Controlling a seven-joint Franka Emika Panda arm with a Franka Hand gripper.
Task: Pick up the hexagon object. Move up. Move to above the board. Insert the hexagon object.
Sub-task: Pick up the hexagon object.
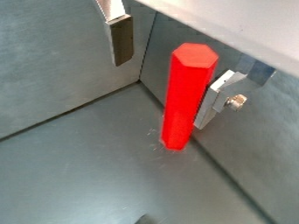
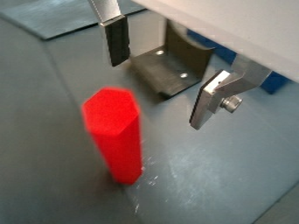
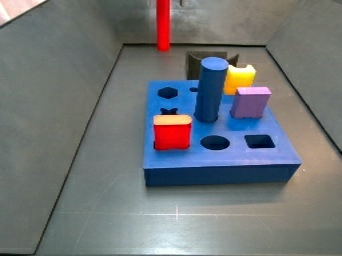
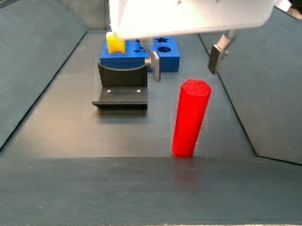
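No writing anywhere. One hexagon object (image 4: 190,118) stands upright on the grey table (image 3: 94,180), near the far wall, at about 11 o'clock from the board (image 3: 214,150) in a side view. The board carries four pieces: a dark blue cylinder (image 3: 211,88), a red block (image 3: 171,132), a purple block (image 3: 253,101) and a yellow piece (image 3: 242,77). The hand (image 4: 183,60) hovers above the rod, spread wide, holding nothing. The fixture (image 4: 123,91) sits between rod and board.
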